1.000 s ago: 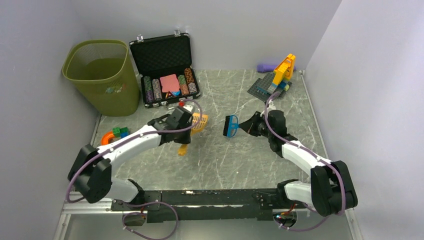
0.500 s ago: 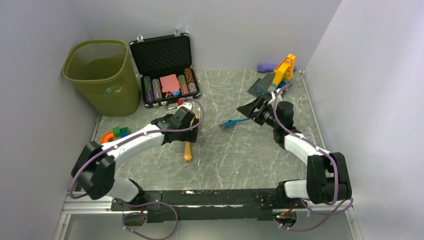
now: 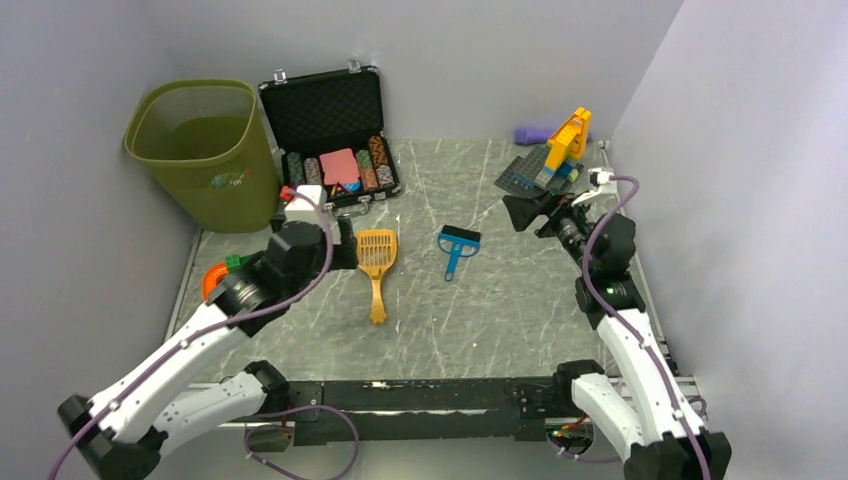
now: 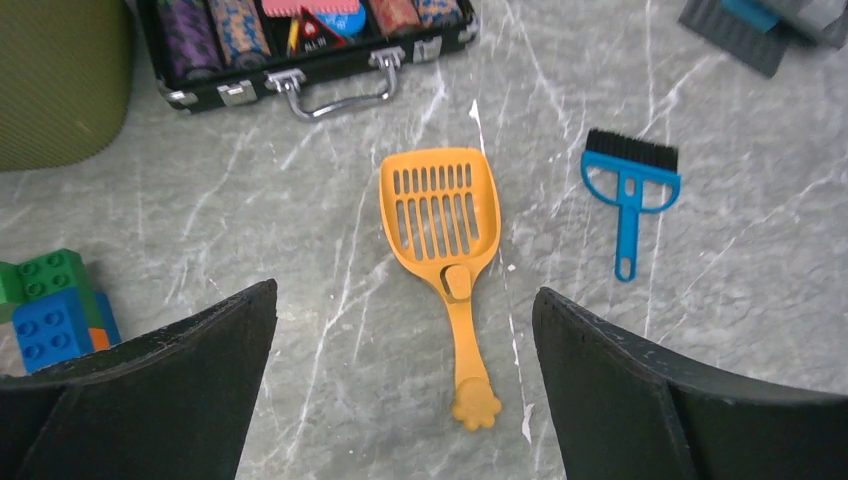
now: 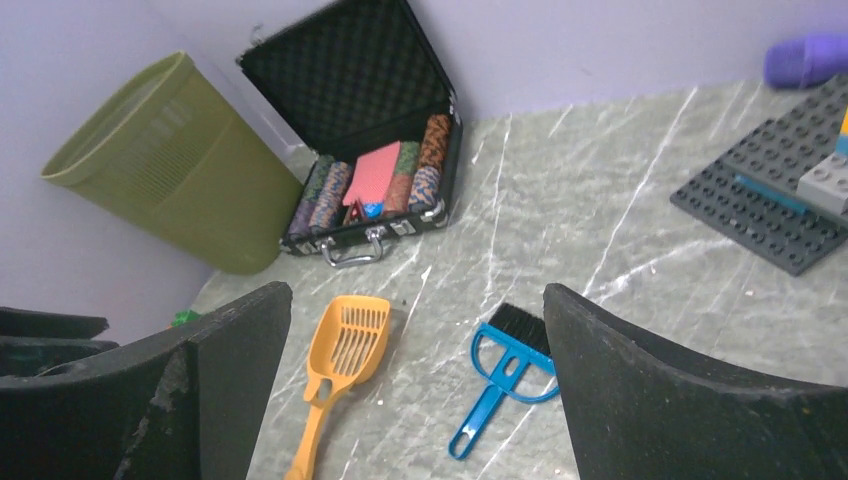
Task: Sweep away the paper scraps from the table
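Centre of the bench [image 3: 480, 310]: orange scoop [image 3: 377, 250] lies flat, slotted head toward the back wall, paw-shaped handle end toward the arms.

Blue brush [image 3: 457, 243] lies just right of the scoop, not touching it, bristles pointing away from the arms.

The left claw [image 4: 405, 295] hovers above and left of the scoop, spread wide, grasping nothing; its wrist view looks down on the scoop.

The right claw [image 5: 417, 292] is raised well right of the scoop, past the brush, likewise spread wide and empty.

Open chip case [image 3: 330, 140] sits behind the scoop, its handle facing the scoop.

Green bin [image 3: 205, 150] stands behind and left of the scoop, beside the case.

Coloured bits show through the bin's mesh, low on its front: probably the paper scraps [image 3: 232, 180], too small to confirm.

Bricks [image 3: 235, 265] lie left of the scoop, near the bench edge.

Grey baseplate [image 3: 520, 178] with a yellow build [image 3: 567, 140] sits far right and rear of the scoop.
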Robot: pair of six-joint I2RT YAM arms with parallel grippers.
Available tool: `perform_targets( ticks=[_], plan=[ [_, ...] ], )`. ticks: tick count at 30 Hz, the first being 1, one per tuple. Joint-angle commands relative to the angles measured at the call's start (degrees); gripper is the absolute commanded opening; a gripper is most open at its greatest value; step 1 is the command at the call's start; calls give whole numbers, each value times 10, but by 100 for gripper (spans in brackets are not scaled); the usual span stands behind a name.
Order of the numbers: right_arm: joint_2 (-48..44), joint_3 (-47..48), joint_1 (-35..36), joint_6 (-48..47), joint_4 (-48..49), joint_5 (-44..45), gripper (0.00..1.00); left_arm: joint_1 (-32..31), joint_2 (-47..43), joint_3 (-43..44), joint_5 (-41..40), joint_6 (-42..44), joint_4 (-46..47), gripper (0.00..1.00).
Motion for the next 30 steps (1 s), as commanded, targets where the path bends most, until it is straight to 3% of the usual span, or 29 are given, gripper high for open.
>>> perform_targets(
  ticks=[1, 7, 14, 30],
  plan=[
    [-51, -27, -1, -30, 26, 17, 100, -2, -82, -39, -36, 16, 35, 99],
    [-165, -88, -2, -29, 50, 36, 100, -2, -199, -113, -63, 15, 60, 99],
    [-279, -137, -1, -3, -21, 114, 100, -2, -265, -183, -45, -19, 61, 99],
    [-296, -160, -1, 26, -64, 134, 100, -1, -257, -201, -19, -23, 57, 99]
  ],
)
